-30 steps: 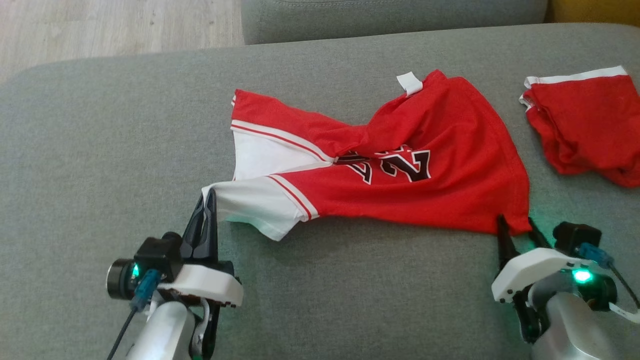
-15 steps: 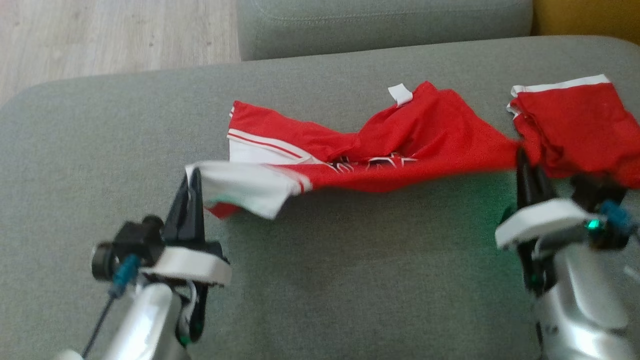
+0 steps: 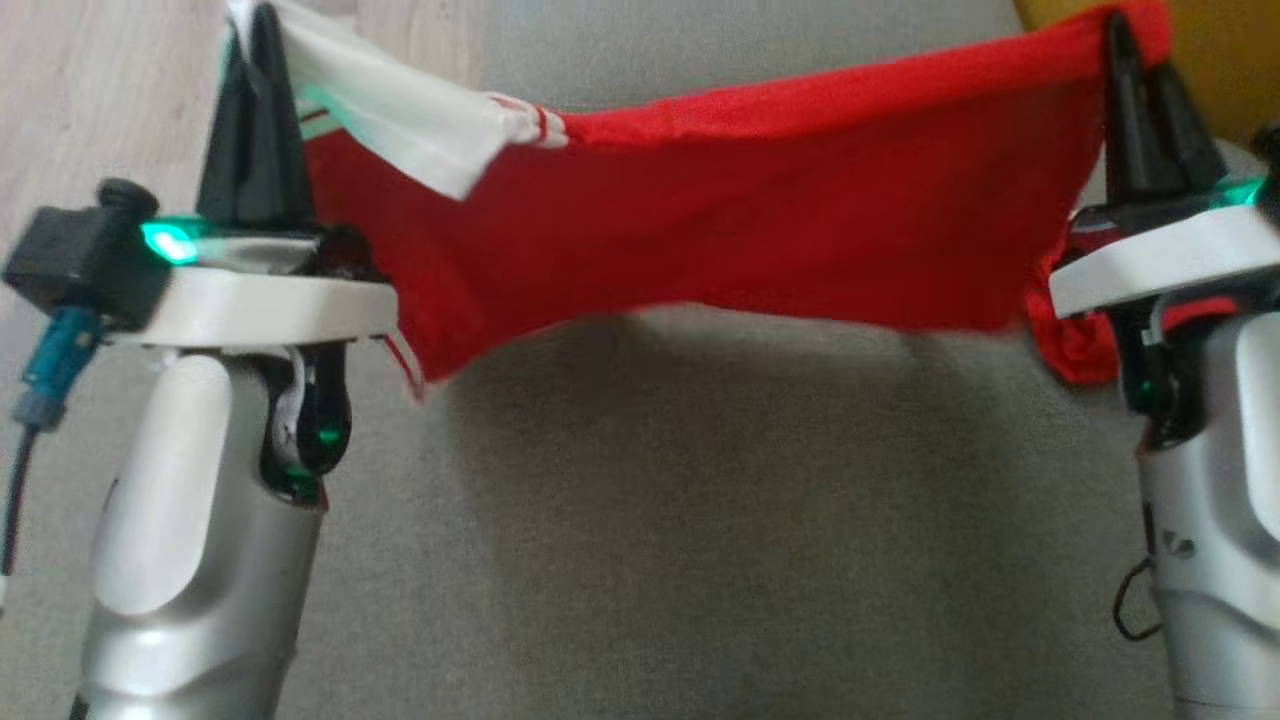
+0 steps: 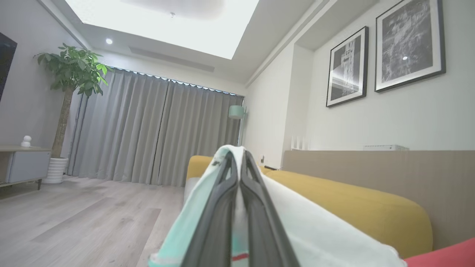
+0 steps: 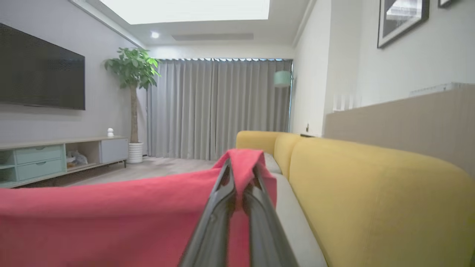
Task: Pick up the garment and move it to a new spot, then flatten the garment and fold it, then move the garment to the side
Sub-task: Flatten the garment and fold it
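The garment (image 3: 720, 210) is a red jersey with white trim, hanging stretched in the air between my two grippers above the grey couch seat. My left gripper (image 3: 255, 25) is shut on its white corner at the upper left; the left wrist view shows that white cloth (image 4: 315, 230) draped over the closed fingers (image 4: 222, 207). At the upper right my right gripper (image 3: 1125, 35) is shut on the red corner, and in the right wrist view the red fabric (image 5: 111, 218) wraps the closed fingertips. The lower edge of the garment sags toward the seat.
The grey couch seat (image 3: 700, 520) lies below the hanging cloth. A bit of another red cloth (image 3: 1075, 345) shows by my right wrist. Wooden floor (image 3: 90, 90) lies at the upper left. A yellow sofa back (image 5: 371, 193) runs along the right side.
Both grippers have risen with the garment, lifting it off the seat into a taut span. My right gripper shut on the red corner during this second. The head camera has also shifted.
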### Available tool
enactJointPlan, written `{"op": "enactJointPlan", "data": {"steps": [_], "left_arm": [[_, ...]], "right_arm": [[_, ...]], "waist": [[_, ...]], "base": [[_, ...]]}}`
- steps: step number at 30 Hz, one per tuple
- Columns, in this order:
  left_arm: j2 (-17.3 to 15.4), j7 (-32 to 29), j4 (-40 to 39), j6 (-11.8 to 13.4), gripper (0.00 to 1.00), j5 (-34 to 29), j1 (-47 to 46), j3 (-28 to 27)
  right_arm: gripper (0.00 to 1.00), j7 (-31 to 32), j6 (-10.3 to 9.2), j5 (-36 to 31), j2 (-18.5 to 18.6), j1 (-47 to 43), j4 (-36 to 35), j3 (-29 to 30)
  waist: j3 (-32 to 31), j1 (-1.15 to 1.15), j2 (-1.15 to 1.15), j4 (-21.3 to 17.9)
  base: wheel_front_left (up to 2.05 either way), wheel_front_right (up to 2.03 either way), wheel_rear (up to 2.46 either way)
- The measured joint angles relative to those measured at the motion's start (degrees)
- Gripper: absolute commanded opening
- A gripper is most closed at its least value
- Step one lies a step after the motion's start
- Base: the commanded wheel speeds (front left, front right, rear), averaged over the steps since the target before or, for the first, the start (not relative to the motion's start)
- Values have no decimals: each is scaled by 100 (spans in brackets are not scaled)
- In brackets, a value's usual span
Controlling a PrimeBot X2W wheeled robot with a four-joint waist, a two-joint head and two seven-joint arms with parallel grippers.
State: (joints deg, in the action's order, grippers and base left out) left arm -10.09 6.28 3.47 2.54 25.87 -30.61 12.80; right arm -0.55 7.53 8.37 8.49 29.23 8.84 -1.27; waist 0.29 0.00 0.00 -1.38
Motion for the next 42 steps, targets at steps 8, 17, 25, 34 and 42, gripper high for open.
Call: {"op": "enactJointPlan", "data": {"steps": [8,17,25,34,42], "left_arm": [[-185,-404,-1413,323,0,70,305,-205],[-380,-1135,-2648,511,0,303,402,-428],[-675,-1596,-1310,183,0,731,-848,-571],[-916,-945,1774,-457,0,82,-3928,-332],[-722,349,3656,-668,0,-181,-5695,-323]], "right_arm": [[0,554,0,73,181,-336,-1394,-38],[0,1489,0,261,29,-901,-2540,205],[0,1756,0,245,118,-55,-1746,24],[0,776,0,333,341,3492,1412,-318],[0,-984,0,-202,269,5224,3365,-186]], "waist": [[-156,0,0,7],[-105,-1,0,26],[535,0,0,7],[1714,3,0,13],[2233,1,0,197]], "base": [[0,0,0],[0,0,0],[0,0,0],[0,0,0],[0,0,0]]}}
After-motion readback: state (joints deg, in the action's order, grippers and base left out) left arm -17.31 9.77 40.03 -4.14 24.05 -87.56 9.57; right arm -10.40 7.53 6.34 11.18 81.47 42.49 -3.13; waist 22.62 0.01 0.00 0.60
